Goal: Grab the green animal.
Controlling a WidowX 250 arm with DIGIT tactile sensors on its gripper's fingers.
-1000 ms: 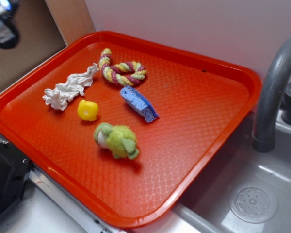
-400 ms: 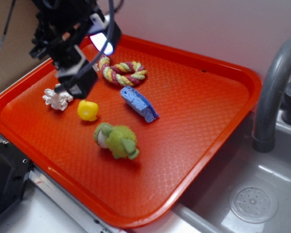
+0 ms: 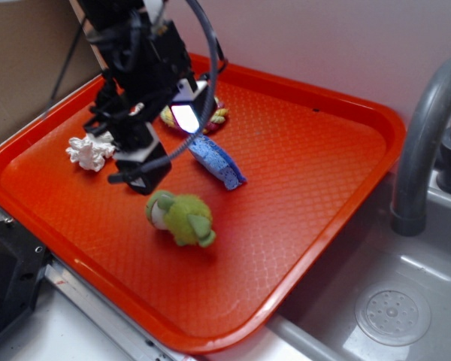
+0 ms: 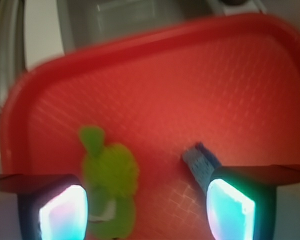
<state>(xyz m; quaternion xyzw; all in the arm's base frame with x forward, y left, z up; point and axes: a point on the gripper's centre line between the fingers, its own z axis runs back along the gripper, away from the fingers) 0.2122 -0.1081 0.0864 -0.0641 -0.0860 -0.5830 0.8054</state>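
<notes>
Exterior view: set high off one corner of the orange tray (image 3: 301, 180), looking down and across it, sink at lower right of frame. Wrist view: close, blurred, aimed down between two glowing fingers (image 4: 65, 212). Shared: tray, green animal (image 3: 182, 218) (image 4: 110, 190), blue sponge (image 3: 216, 161) (image 4: 200, 160).

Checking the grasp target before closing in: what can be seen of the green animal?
The green animal is a small fuzzy lime-green plush with paler green ears or feet and a white face patch. It lies on its side on the orange tray, touching nothing else. The open gripper hovers just above and beside it, not yet around it.
</notes>
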